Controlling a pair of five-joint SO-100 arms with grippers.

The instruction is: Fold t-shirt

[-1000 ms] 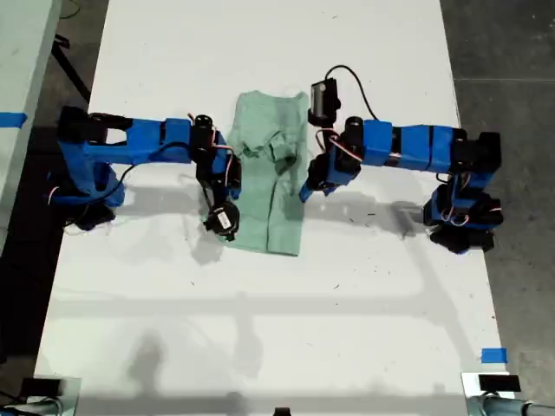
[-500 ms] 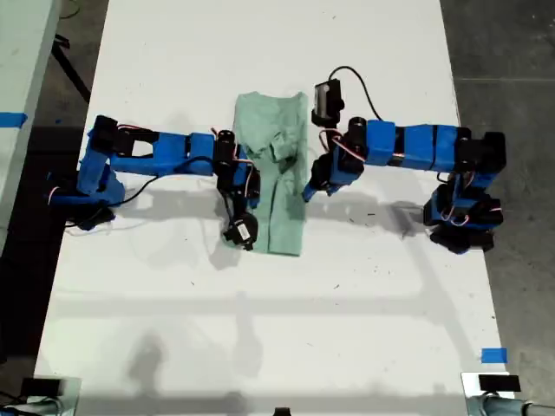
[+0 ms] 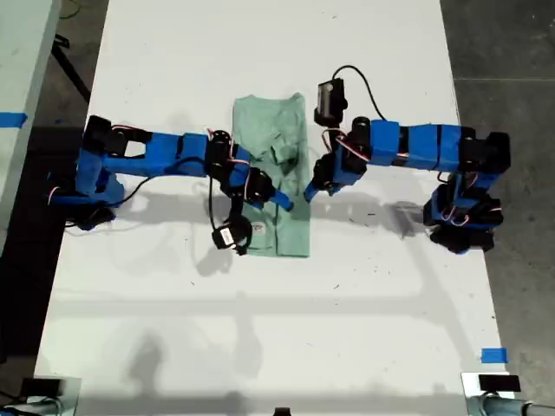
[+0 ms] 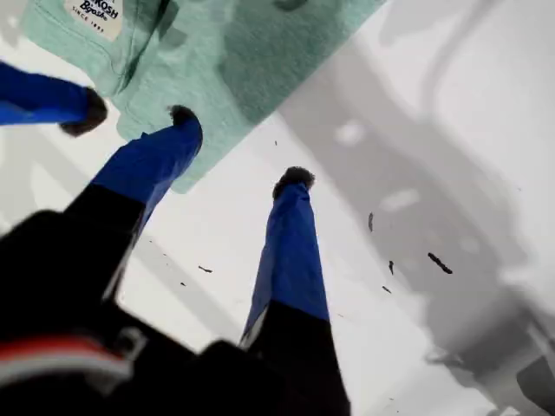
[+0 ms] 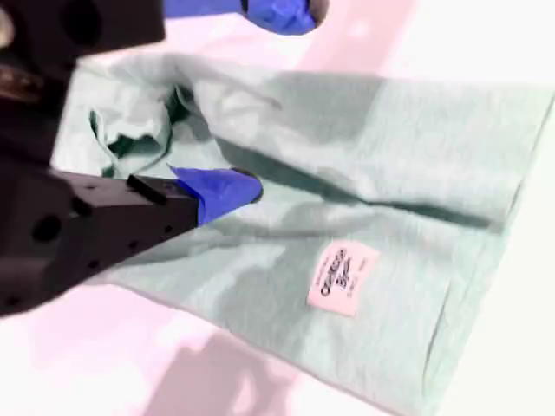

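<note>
Worktop (image 3: pixel 364 312): white surface; carries both arms and the garment.
T-shirt (image 3: pixel 276 160): pale mint green, folded into a narrow long strip. It lies flat midway between the worktop's two long edges, nearer the short edge at the exterior view's top. The cloth is bunched and creased about the middle of the strip.
Garment label (image 5: pixel 342 279): white, printed, lying face up on the cloth near one end of the strip.
My first tool (image 4: pixel 238 147): jaws spread apart, gripping nothing. One black-tipped finger sits at the t-shirt's edge; the other is over bare worktop just beside it. In the exterior view this tool (image 3: pixel 310 189) stands at the strip's long side that faces the exterior view's right.
My second tool (image 3: pixel 269 195): placed over the t-shirt, reaching in from the worktop's long edge on the exterior view's left. One blue finger (image 5: pixel 221 186) hovers above the cloth just beside the bunched fold. The opposing jaw is not clearly visible, but the jaws are spread.
Tool spacing: near each other across the strip, not touching.
</note>
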